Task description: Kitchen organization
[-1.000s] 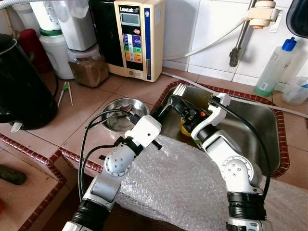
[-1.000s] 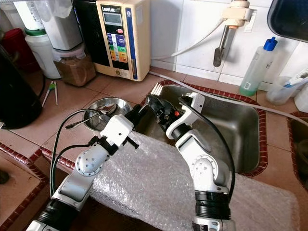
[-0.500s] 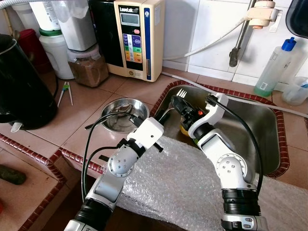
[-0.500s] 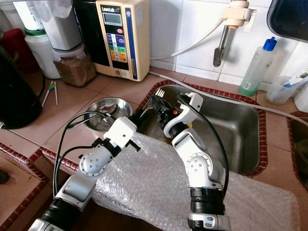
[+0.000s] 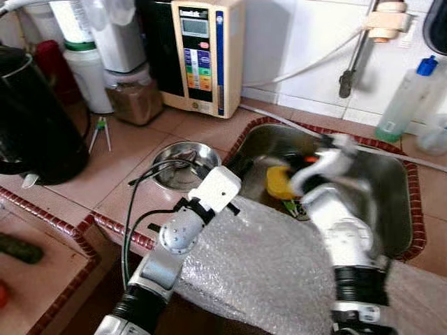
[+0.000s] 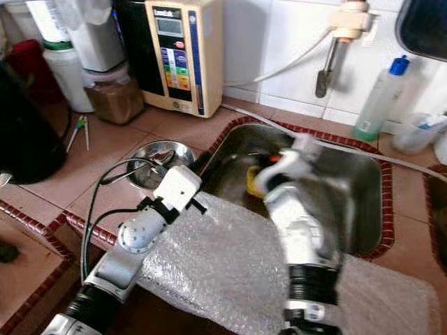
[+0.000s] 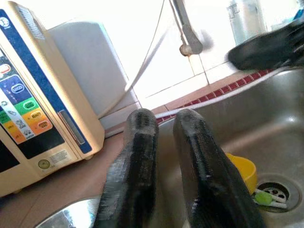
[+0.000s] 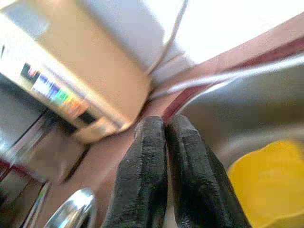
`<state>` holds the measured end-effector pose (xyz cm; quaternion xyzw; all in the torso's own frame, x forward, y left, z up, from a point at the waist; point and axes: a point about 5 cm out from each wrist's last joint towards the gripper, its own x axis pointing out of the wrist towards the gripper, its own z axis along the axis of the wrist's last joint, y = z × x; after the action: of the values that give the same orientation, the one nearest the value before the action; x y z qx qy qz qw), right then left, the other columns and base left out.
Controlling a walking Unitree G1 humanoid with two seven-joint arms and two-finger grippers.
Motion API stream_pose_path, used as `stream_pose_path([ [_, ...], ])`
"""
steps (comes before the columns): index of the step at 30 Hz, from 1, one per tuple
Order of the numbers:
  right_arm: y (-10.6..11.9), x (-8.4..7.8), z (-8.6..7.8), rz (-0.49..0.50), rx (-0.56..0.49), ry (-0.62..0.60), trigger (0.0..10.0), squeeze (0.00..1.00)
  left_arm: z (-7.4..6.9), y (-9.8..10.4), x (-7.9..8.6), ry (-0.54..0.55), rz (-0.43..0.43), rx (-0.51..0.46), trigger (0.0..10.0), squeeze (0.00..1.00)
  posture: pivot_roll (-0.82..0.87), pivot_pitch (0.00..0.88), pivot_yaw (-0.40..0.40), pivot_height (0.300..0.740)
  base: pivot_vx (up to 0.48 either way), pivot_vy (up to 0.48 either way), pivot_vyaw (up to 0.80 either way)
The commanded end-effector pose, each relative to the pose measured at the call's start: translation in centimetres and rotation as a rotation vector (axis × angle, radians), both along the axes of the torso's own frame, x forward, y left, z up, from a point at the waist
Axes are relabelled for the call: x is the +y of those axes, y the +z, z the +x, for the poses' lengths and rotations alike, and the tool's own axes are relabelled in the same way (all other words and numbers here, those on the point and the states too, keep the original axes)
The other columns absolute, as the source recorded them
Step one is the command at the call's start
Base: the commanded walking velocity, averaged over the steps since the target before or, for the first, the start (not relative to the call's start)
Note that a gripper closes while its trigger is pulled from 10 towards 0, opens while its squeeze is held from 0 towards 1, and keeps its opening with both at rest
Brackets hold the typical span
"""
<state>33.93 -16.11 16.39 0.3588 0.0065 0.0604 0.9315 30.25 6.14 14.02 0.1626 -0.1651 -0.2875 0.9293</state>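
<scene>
We judge the tidying to be at an early stage, with most of it left to do. The yellow cup [image 5: 280, 183] lies in the steel sink [image 5: 391, 202], close to the drain where some green scraps sit, and nothing is holding it. The small steel bowl [image 5: 183, 164] stands on the tiled bench [image 5: 126, 167] just beside the sink's left rim, apparently unsorted.

Our right pincer [image 8: 164, 156] hangs over the left part of the sink, near the cup but apart from it; its two black fingers are pressed together on nothing. The right arm is smeared by motion in the head views (so its exact pose is hard to read). Our left pincer [image 7: 164, 156] sits at the sink's left edge, between bowl and basin, its fingers nearly together with a thin gap and nothing between them.

A sheet of bubble wrap [image 5: 279, 272] is draped over the bench's front edge beneath both arms. Along the wall stand the water ioniser [image 5: 202, 52], a black kettle [image 5: 31, 118] and a blue-capped bottle [image 5: 408, 98].

What remains, we reckon, is to take up the cup and bowl and put them somewhere proper.
</scene>
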Motion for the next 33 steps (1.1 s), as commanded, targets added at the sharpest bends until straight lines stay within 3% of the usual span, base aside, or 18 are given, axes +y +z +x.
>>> stream_pose_path([
  [1, 0.3, 0.5, 0.3, -0.01, 0.003, -0.004, 0.0, 0.0, -0.4, 0.5, -0.6, -0.062, -0.007, -0.016, 10.0, 1.0, -0.06, 0.0, 0.043, 0.74, 0.0, 0.0, 0.0],
  [8, 0.7, -0.3, 0.8, -0.033, -0.013, -0.052, 0.0, 0.0, -0.7, 0.4, -0.6, -0.122, -0.01, 0.02, 10.0, 1.0, -0.06, 0.0, 0.045, 0.74, 0.0, 0.0, 0.0],
  [20, 0.3, -1.2, 0.8, -0.102, -0.01, -0.084, 0.0, 0.0, 0.2, 0.3, 1.1, -0.053, -0.017, 0.077, 10.0, 1.0, -0.05, 0.0, 0.047, 0.74, 0.0, 0.0, 0.0],
  [24, 0.0, -0.9, 0.2, -0.214, -0.033, -0.05, 0.0, 0.0, 0.9, 0.6, 2.2, 0.022, -0.038, 0.085, 10.0, 1.0, -0.06, 0.0, 0.047, 0.74, 0.0, 0.0, 0.0],
  [25, -0.5, -0.5, -0.3, -0.325, -0.052, -0.014, 0.0, 0.0, 1.5, 0.8, 3.1, 0.087, -0.056, 0.088, 10.0, 1.0, -0.06, 0.0, 0.047, 0.74, 0.0, 0.0, 0.0],
  [31, -1.7, 1.0, -2.1, -0.638, -0.139, 0.107, 0.0, 0.0, 3.3, 1.5, 6.2, 0.291, -0.107, 0.099, 10.0, 1.0, -0.05, 0.0, 0.047, 0.74, 0.0, 0.0, 0.0],
  [33, -1.8, 1.1, -2.3, -0.667, -0.148, 0.115, 0.0, 0.0, 3.4, 1.5, 6.6, 0.307, -0.11, 0.101, 10.0, 1.0, -0.06, 0.0, 0.048, 0.74, 0.0, 0.0, 0.0],
])
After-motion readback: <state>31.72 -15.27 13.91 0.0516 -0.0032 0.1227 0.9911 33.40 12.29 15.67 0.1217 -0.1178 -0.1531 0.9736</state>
